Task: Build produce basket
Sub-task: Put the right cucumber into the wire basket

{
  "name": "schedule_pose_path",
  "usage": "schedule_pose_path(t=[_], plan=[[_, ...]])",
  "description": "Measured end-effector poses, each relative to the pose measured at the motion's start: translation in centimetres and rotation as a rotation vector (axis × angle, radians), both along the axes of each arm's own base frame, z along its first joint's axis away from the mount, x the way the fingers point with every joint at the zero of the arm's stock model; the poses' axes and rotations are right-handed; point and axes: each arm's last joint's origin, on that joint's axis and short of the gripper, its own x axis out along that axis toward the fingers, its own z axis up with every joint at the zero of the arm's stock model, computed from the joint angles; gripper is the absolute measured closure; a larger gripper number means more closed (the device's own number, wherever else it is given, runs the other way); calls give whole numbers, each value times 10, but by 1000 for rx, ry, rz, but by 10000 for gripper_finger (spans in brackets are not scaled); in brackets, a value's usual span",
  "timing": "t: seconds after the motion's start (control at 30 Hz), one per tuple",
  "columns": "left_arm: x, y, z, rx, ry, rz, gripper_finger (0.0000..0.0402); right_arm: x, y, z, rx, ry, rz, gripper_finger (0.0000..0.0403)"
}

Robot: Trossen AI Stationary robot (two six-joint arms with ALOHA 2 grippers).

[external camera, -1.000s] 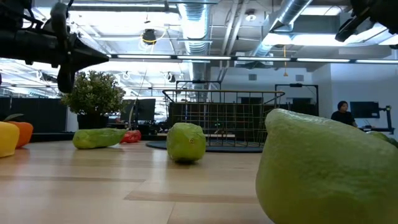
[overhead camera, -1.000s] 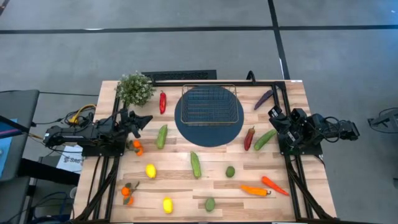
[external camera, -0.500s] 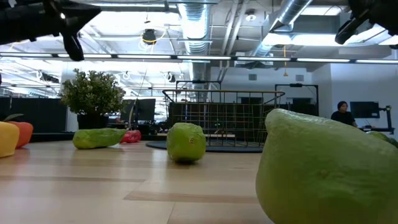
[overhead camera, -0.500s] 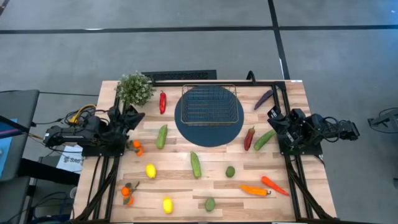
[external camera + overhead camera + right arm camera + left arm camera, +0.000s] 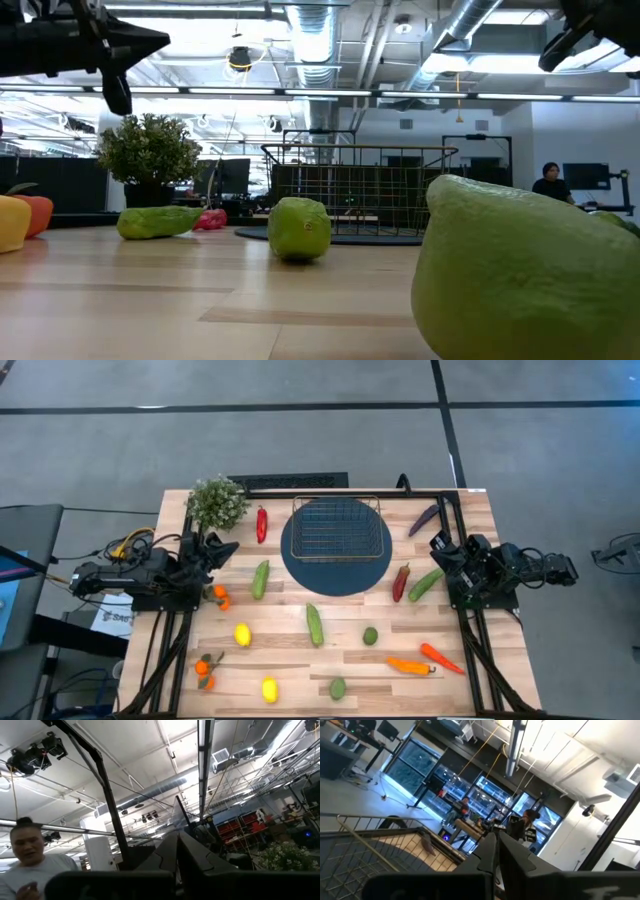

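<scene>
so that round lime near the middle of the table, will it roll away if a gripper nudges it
Probably. The lime looks nearly round and sits free on the flat wooden table with nothing beside it, so a sideways nudge would likely send it rolling. Its skin looks smooth and glossy in the low view, so narrow fingers may slip unless they close across its middle.

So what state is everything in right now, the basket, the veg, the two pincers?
Basket: empty, sitting on the round mat.
Produce: all loose on the table, none in the basket.
Left pincer: shut, holding nothing, at the table's left edge.
Right pincer: shut, holding nothing, at the right edge.
Plant: upright in the far left corner.
</scene>
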Motion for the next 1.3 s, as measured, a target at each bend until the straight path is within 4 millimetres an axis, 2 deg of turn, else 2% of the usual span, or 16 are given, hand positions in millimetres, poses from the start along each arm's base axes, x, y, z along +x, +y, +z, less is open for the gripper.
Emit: schedule_pose_path(t=[0.23,0.4,0.57,0.67,0.87,1.03,1.3], plan=[[0,0,-1,3,10,-4,349,0,-1,0,43,1,-32,349],[-1,0,3,-5,-31,-11,304,-1,-3,0,142,-8,-36,333],[-3,-1,8,29,-85,-25,267,-1,-5,2,182,-10,-67,308],[-3,-1,9,30,-97,-24,252,-5,-6,10,190,-37,-97,287],[-3,-1,9,30,-100,-20,239,-14,-8,31,137,-86,-189,234],[-4,-1,10,59,-91,-7,239,-18,-8,42,106,-74,-205,197],[-11,2,21,129,-186,123,239,-19,-8,45,88,-69,-212,189]])
